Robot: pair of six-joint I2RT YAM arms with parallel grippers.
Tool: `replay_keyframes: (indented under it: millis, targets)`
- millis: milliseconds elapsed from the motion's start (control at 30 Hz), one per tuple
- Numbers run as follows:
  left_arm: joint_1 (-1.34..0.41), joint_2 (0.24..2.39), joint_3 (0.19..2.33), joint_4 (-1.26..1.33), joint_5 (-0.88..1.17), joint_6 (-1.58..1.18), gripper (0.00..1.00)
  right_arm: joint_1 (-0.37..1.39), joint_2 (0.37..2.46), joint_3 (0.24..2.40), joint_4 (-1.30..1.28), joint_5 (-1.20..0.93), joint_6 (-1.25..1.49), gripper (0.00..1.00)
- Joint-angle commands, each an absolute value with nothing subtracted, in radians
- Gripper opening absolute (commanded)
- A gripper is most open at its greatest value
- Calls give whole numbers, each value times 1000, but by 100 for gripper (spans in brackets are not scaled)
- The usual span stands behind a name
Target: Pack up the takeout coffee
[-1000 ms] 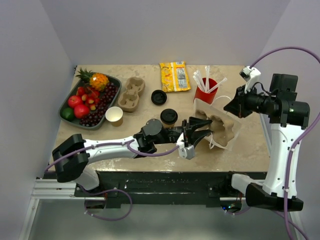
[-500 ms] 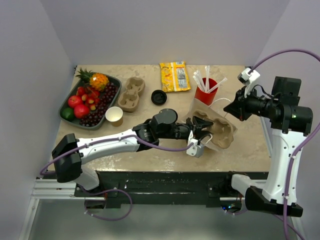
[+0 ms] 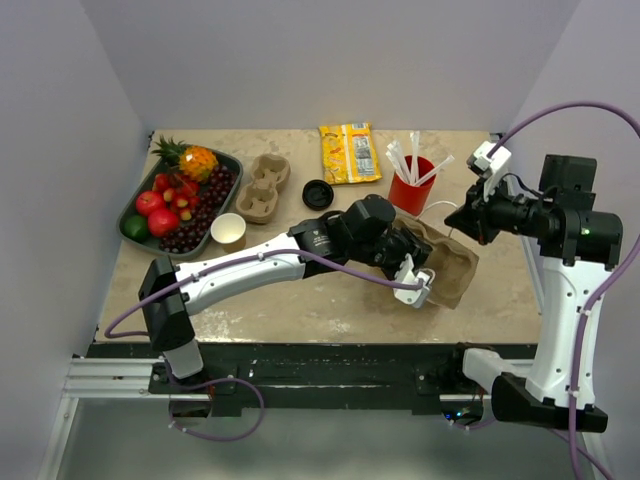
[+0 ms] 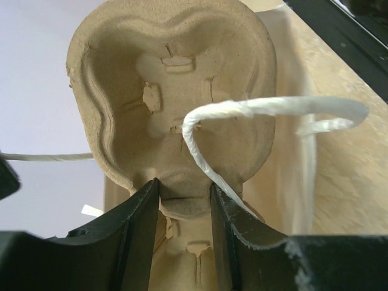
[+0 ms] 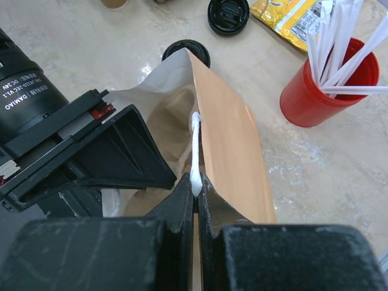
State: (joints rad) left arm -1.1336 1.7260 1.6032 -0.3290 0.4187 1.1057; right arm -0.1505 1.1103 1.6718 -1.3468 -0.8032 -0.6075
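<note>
Right wrist view gives you the only sight of the takeout coffee [image 5: 174, 50]: just its round black lid, peeking past the mouth of the paper bag [image 5: 233, 151] near the middle of the tabletop [image 5: 91, 42]. Its brown cup is hidden, and from above your left arm [image 3: 260, 270] covers it. Your left pincer [image 4: 185, 191] is partly open, gripping the narrow waist of the pulp cup carrier [image 4: 176, 91] inside the bag's mouth. Your right pincer [image 5: 195, 188] is clenched on the bag's white twine handle [image 5: 195, 145].
</note>
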Motion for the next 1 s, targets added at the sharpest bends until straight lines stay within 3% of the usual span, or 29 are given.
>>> replay_keyframes:
  millis: [0,267,967]
  targets:
    - [-1138,1701,1646,-462,405,1157,0,-146,1078,1652,-1339,-811,-640,0]
    - [-1146,1713,1677,-543,368,1170,0,-146,1065,1649,-1316,-828,-626,0]
    - [-1213,1893,1753,-489,3,1118,0,-144,1015,1589,-1325,-893,-580,0]
